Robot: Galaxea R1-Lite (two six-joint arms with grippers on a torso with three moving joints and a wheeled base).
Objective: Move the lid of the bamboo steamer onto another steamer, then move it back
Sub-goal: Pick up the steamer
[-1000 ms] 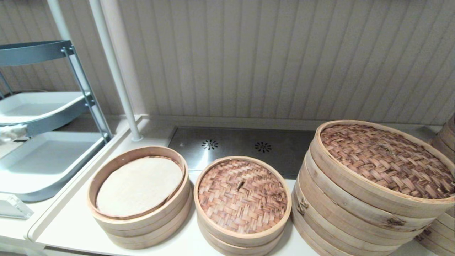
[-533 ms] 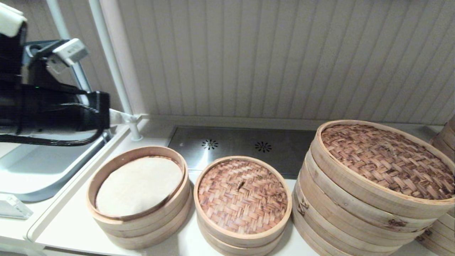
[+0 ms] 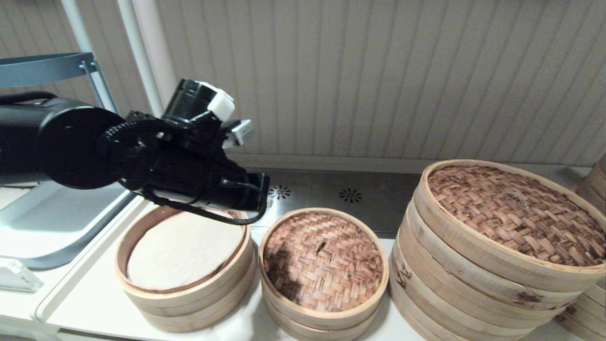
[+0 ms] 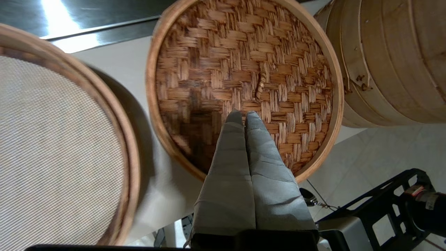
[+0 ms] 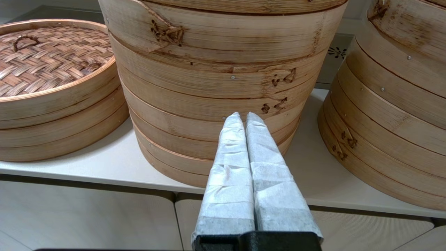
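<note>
The bamboo steamer lid [image 3: 323,260], reddish-brown weave with a pale rim, sits on the low middle basket. Its centre loop [image 4: 259,89] lies just beyond my fingertips in the left wrist view. Left of it stands the other steamer [image 3: 189,296], a pale stack with a cream liner [image 3: 182,251] inside. My left arm [image 3: 189,161] reaches in from the left above that stack. The left gripper [image 4: 244,114] hangs shut and empty over the lid [image 4: 244,69], short of the loop. My right gripper [image 5: 242,116] is shut and empty, low in front of the counter edge, facing the large stack [image 5: 216,80].
A very large steamer stack with a big woven lid [image 3: 502,246] stands right of the small lid, almost touching it. Another stack [image 3: 592,189] is at the far right. A steel drain panel [image 3: 322,194] lies behind. A grey trolley with trays [image 3: 57,222] and a white pole [image 3: 151,94] stand left.
My left arm has swung in from the far left and now hangs over the liner steamer, gripper above the lid. Its shadow falls on the lid's left side. The steamers have not moved.
</note>
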